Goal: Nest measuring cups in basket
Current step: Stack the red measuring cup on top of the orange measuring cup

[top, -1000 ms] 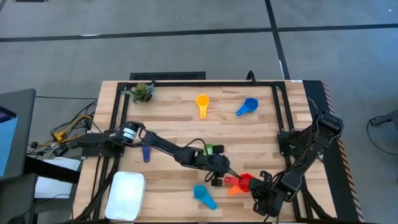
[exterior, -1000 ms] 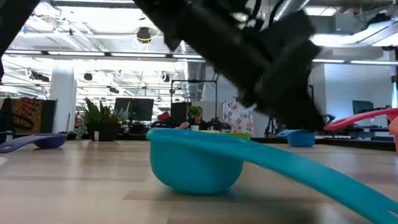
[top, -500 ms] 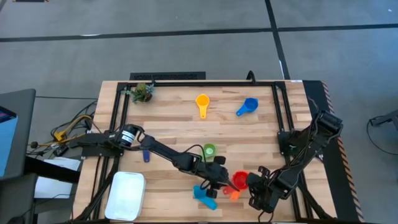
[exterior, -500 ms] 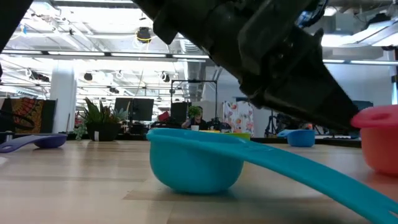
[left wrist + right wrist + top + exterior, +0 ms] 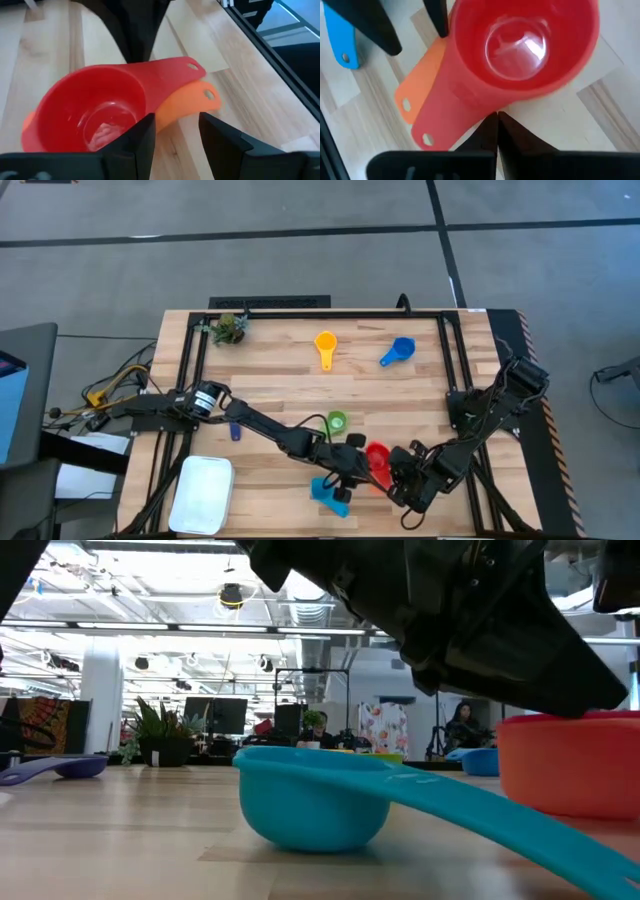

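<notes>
High view shows the wooden desk (image 5: 290, 380) from above. On its near left corner sits the white basket (image 5: 203, 493), with no cups in it. Both arms meet near the front middle. The left tool (image 5: 345, 470) has its fingers (image 5: 135, 142) spread apart, just beside the red cup (image 5: 378, 463). The right tool (image 5: 400, 477) has its fingers pressed together right by the red cup, which sits on the orange cup (image 5: 192, 97). A light blue cup (image 5: 328, 494) lies close by, a green cup (image 5: 337, 421) a bit farther back. Yellow cup (image 5: 325, 345) and blue cup (image 5: 398, 351) lie at the far side. A dark blue cup (image 5: 234, 430) lies on the left
</notes>
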{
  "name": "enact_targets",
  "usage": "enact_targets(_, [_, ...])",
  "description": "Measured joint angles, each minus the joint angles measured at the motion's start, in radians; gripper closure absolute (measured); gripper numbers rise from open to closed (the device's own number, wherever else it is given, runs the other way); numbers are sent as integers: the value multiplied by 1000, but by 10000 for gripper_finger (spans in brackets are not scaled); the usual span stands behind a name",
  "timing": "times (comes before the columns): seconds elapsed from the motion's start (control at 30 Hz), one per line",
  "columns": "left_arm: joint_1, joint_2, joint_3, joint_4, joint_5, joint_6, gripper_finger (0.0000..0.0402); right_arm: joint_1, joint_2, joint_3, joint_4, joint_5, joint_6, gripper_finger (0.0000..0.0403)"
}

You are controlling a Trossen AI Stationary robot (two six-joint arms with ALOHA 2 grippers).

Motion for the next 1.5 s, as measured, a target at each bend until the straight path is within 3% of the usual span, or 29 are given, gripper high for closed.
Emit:
enact_targets(0.23, [0, -16, 0, -88, -77, -7, 258, 20, -9, 0, 8, -9, 16, 382])
enact_targets(0.47, [-9, -55, 0, -123, -89, -6, 258, 38, -20, 1, -1, -8, 50, 381])
enact_targets(0.9, [-12, -47, -26, -225, -146, -55, 258, -17, -19, 1, -15, 10, 55, 384])
enact_targets(1.0, [-6, -22, -20, -136, -117, -56, 258, -33, -18, 1, -13, -11, 39, 380])
enact_targets(1.5, [-7, -18, -23, -24, -44, -16, 258, -104, -18, 2, 77, -38, -114, 378])
